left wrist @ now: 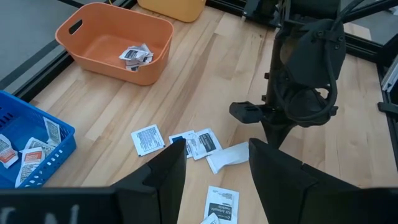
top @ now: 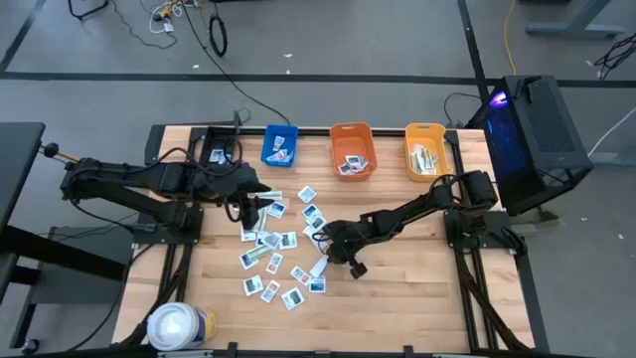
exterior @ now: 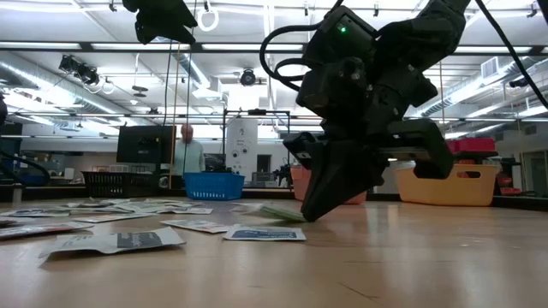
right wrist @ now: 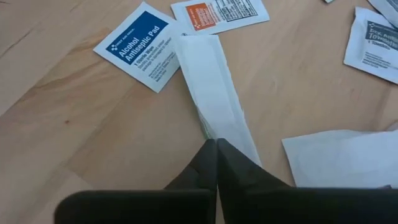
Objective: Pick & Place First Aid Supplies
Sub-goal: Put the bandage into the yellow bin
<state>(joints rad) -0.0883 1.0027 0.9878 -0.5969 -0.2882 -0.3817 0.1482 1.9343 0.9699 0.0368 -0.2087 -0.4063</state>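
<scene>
While pinched at one end by the right claw [right wrist: 216,163] | pale strip [right wrist: 211,93] lies mid-counter among packets | lift straight up, clear neighbours | left claw [left wrist: 217,168] open, toward far-left corner

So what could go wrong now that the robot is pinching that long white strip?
The right gripper pinches only one end of the long strip, so it might slip out when lifted. The strip's far end lies over the alcohol pad packet, which could get dragged along.
</scene>
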